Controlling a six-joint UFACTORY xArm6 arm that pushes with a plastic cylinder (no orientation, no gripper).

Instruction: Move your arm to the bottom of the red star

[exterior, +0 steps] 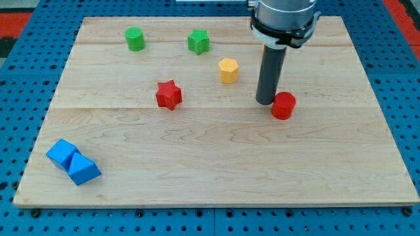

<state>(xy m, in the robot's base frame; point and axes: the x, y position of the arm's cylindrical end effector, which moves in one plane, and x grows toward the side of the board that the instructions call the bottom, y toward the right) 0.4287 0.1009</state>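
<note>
The red star (pixel 168 94) lies on the wooden board (pixel 216 164), left of centre. My tip (pixel 265 101) rests on the board well to the star's right, right beside the left side of a red cylinder (pixel 283 105). The rod rises from the tip toward the view's top. A yellow hexagon block (pixel 228 70) lies between the star and the rod, a little higher in the view.
A green cylinder (pixel 135 39) and a green star (pixel 198 41) lie near the board's top edge. Two blue blocks (pixel 63 154) (pixel 83 170) touch each other near the bottom left corner. A blue pegboard (pixel 26 78) surrounds the board.
</note>
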